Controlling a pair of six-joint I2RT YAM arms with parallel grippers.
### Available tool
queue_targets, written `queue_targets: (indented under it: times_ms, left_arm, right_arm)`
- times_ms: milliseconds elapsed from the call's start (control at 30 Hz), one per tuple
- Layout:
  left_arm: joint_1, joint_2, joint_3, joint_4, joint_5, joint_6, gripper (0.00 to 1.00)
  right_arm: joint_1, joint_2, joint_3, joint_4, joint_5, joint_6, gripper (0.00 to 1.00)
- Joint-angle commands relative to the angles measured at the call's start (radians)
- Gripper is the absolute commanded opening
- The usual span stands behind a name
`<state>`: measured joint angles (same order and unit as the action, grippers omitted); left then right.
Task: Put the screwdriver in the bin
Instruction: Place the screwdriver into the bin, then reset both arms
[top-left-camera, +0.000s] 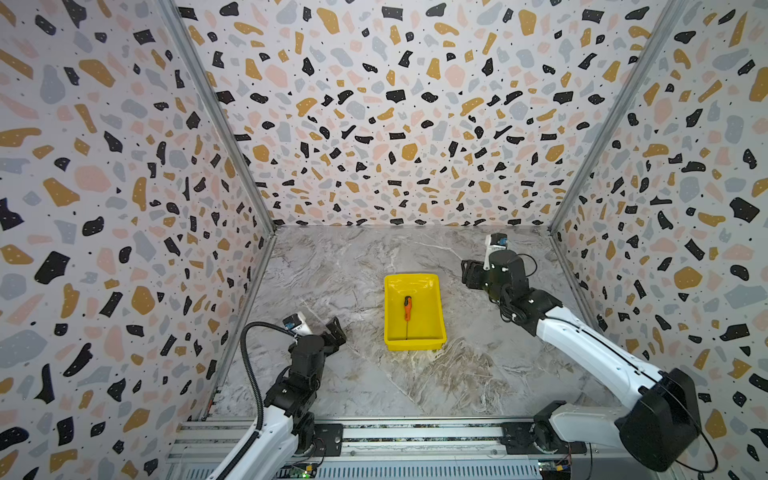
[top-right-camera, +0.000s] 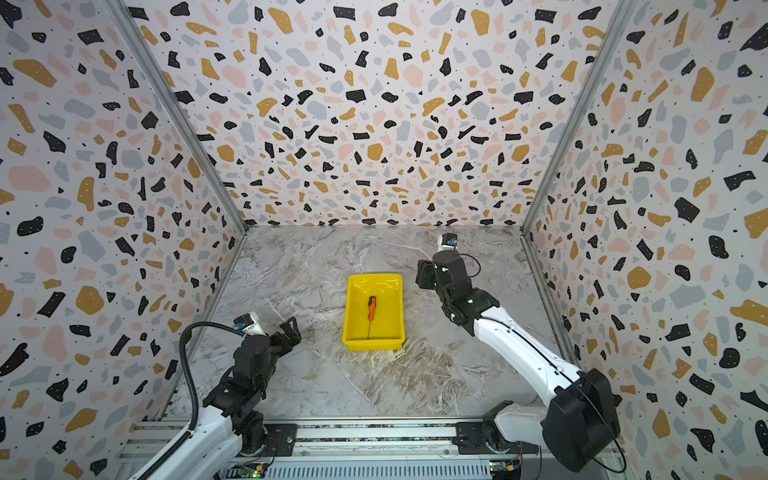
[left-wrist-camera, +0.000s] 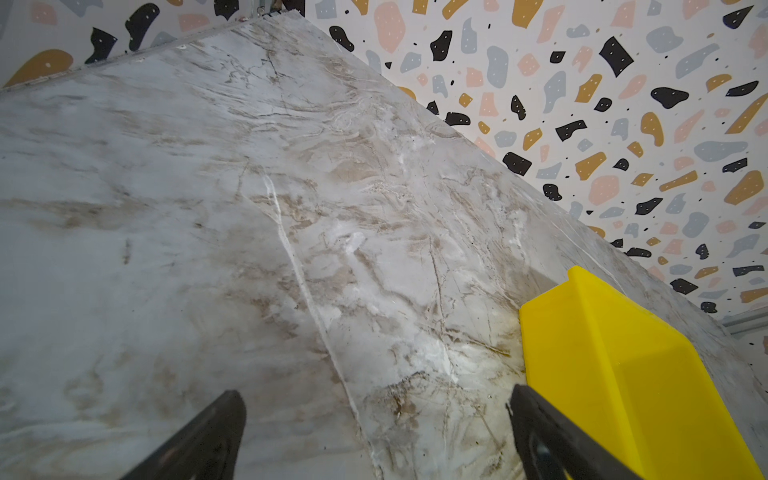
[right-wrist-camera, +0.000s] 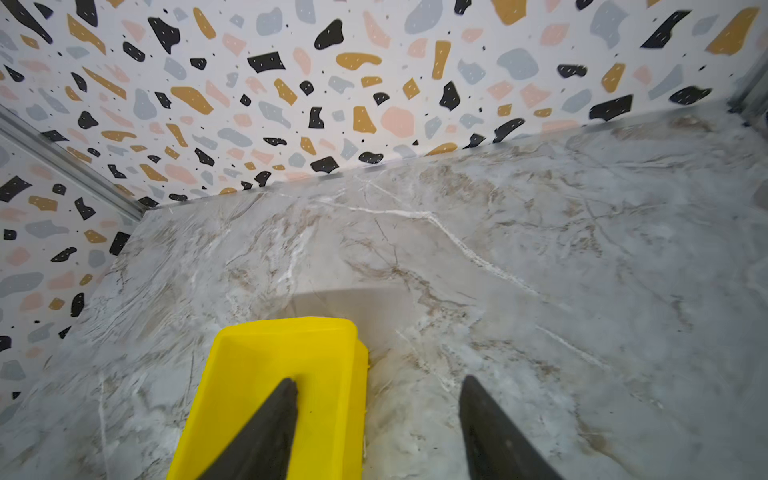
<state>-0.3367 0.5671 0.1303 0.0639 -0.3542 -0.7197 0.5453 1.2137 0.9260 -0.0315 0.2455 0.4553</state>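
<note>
A: Where is the screwdriver (top-left-camera: 407, 308)?

B: In both top views it lies flat inside the yellow bin (top-left-camera: 437, 291), orange handle toward the back wall, thin dark shaft running toward the bin's near wall. Nothing is touching it.

A: And the bin itself?

B: It sits on the marble surface (top-left-camera: 340, 266), about midway between the two arms.

A: What about the right claw (right-wrist-camera: 378, 384)?

B: Its jaws stand apart with nothing between them. In the right wrist view one dark finger shows over the bin's corner, its partner over bare marble. In a top view the right claw (top-right-camera: 424, 275) sits just beside the bin's far right corner, apart from it.

A: The left claw (left-wrist-camera: 376, 399)?

B: Also spread wide and empty. The left wrist view shows bare marble between its two fingers, with the bin's outer wall (left-wrist-camera: 615, 353) beside one of them. From above, the left claw (top-left-camera: 336, 332) is to the left of the bin's near end, clear of it.
</note>
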Motion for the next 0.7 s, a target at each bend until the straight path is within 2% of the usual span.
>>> queue_targets:
  times_ms: [0,267,400,500,667]
  left_arm:
    - [-0.001,0.004,-0.010,0.014,-0.018,-0.007,1.00]
    - [-0.002,0.027,-0.003,0.016,-0.014,-0.006,1.00]
    - [-0.002,0.027,-0.004,0.020,-0.013,-0.005,1.00]
    - [-0.002,0.029,-0.004,0.020,-0.011,-0.007,1.00]
    - [-0.002,0.030,-0.004,0.020,-0.014,-0.008,1.00]
  right_arm:
    - [0.007,-0.073,-0.132,0.160,0.078,-0.162,0.72]
    - [0.005,-0.208,-0.506,0.494,0.327,-0.342,0.71]
    - [0.005,-0.258,-0.691,0.764,0.303,-0.538,0.74]
    - [0.001,-0.265,-0.772,0.888,0.279,-0.676,0.80]
    - [-0.058,-0.189,-0.799,0.973,0.275,-0.646,0.81]
